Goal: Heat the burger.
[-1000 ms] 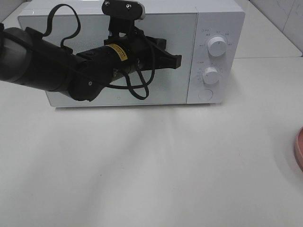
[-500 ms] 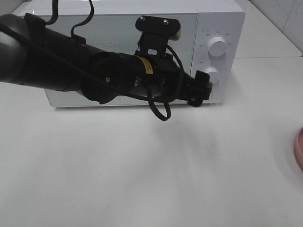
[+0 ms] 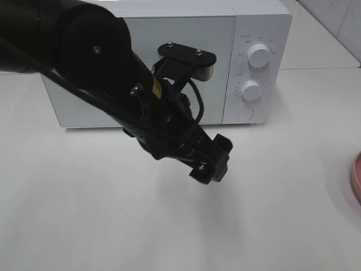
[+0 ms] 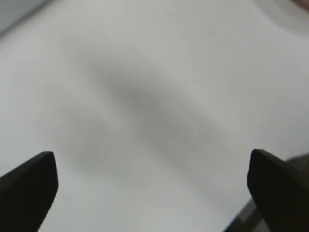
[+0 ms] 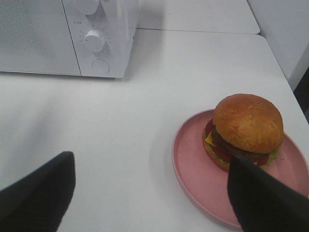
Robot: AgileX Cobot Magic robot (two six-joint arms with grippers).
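Left gripper [image 3: 211,161] dropped from microwave [image 3: 169,62] — burger [image 5: 246,130] plated aside.

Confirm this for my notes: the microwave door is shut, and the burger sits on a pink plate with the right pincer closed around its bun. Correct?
Not quite. The right wrist view shows the right pincer open and apart from the burger, which does sit on the pink plate. The microwave door is shut.

Golden-brown burger [image 5: 247,126], pink plate [image 5: 193,166]
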